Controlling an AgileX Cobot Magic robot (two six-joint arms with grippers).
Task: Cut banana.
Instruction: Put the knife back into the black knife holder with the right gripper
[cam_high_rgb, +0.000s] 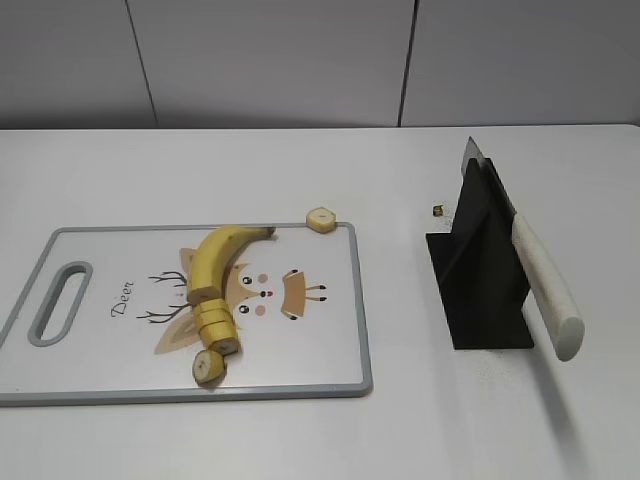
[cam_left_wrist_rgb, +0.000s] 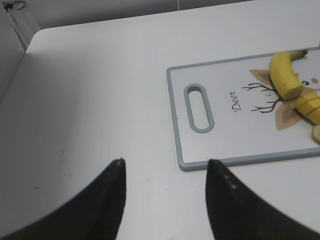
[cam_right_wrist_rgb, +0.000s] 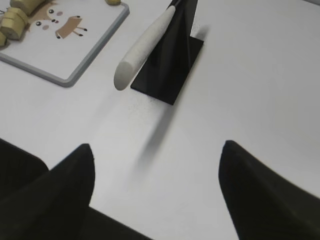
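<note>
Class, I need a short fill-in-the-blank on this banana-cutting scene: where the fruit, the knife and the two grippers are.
1. The banana lies on the cutting board, with its ____ end already cut into slices.
2. The knife rests in a black ____ to the right of the board.
3. One banana slice lies ____ the board, beside its far edge.
4. The left gripper and the right gripper are both ____ and hold nothing.

Missing words: near; stand; off; open

The left gripper hangs above the table with its jaws spread apart. The right gripper also hangs with jaws wide, holding nothing.
</note>
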